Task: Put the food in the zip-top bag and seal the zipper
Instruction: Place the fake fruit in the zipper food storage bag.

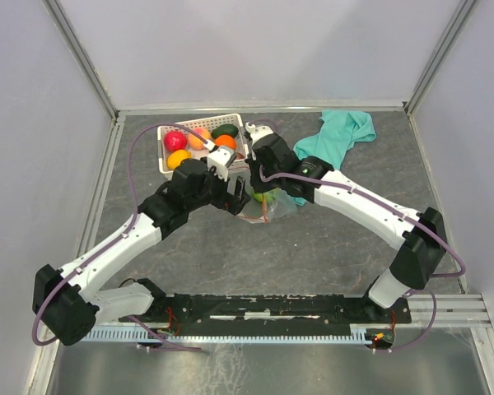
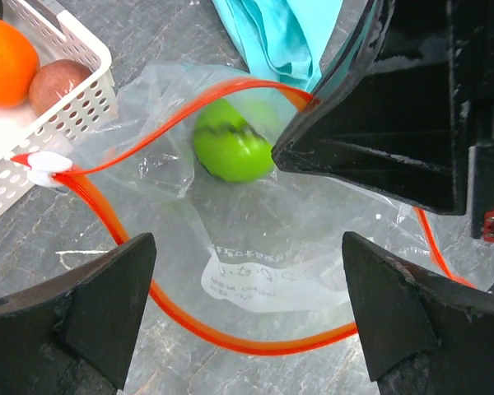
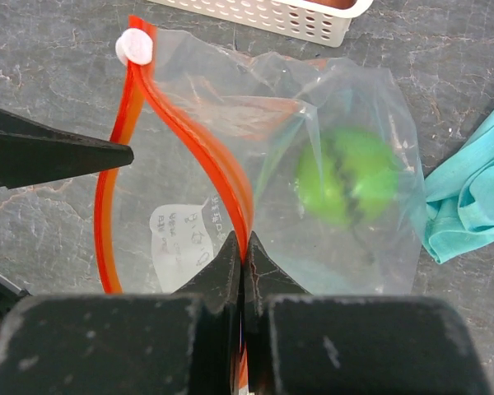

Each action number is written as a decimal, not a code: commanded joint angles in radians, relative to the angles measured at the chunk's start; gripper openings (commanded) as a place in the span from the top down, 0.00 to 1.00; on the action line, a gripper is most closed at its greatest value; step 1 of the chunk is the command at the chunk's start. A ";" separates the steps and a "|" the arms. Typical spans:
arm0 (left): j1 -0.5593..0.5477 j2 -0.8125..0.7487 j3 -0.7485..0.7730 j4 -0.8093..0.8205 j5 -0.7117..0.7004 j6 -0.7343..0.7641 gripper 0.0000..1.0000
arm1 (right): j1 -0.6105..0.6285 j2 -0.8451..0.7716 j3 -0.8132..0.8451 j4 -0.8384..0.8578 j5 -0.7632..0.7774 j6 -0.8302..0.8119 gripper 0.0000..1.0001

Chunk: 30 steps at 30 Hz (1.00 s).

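The clear zip-top bag point(image 2: 255, 239) lies on the table with its mouth held open. One green fruit point(image 2: 230, 148) lies inside it and also shows in the right wrist view point(image 3: 346, 177). My right gripper point(image 3: 245, 244) is shut on the upper side of the red-orange zipper point(image 3: 193, 140) and lifts it. My left gripper point(image 2: 249, 243) is open and empty, just above the lower zipper edge point(image 2: 255, 344). The white slider point(image 2: 48, 167) sits at the zipper's end. The other food stays in the white basket point(image 1: 166, 163): red point(image 1: 175, 140), orange point(image 1: 225, 141), yellow point(image 1: 179, 158) and dark green point(image 1: 225, 130).
A teal cloth point(image 1: 342, 136) lies at the back right, close behind the bag point(image 3: 469, 206). The basket stands right beside the bag's slider end point(image 2: 74, 99). Both arms come close together over the bag point(image 1: 267, 206).
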 commanded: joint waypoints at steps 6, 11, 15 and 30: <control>-0.004 -0.052 0.143 -0.214 -0.121 -0.221 0.00 | -0.009 -0.068 -0.016 0.054 0.008 0.031 0.98; -0.004 -0.052 0.187 -0.374 -0.247 -0.355 0.02 | -0.014 -0.081 -0.026 0.054 0.025 0.033 0.97; -0.003 -0.029 0.181 -0.401 -0.265 -0.428 0.09 | -0.017 -0.081 -0.029 0.054 0.030 0.034 0.97; -0.004 0.129 0.332 -0.365 -0.127 -0.427 0.85 | -0.022 -0.104 -0.015 -0.036 0.202 -0.028 0.98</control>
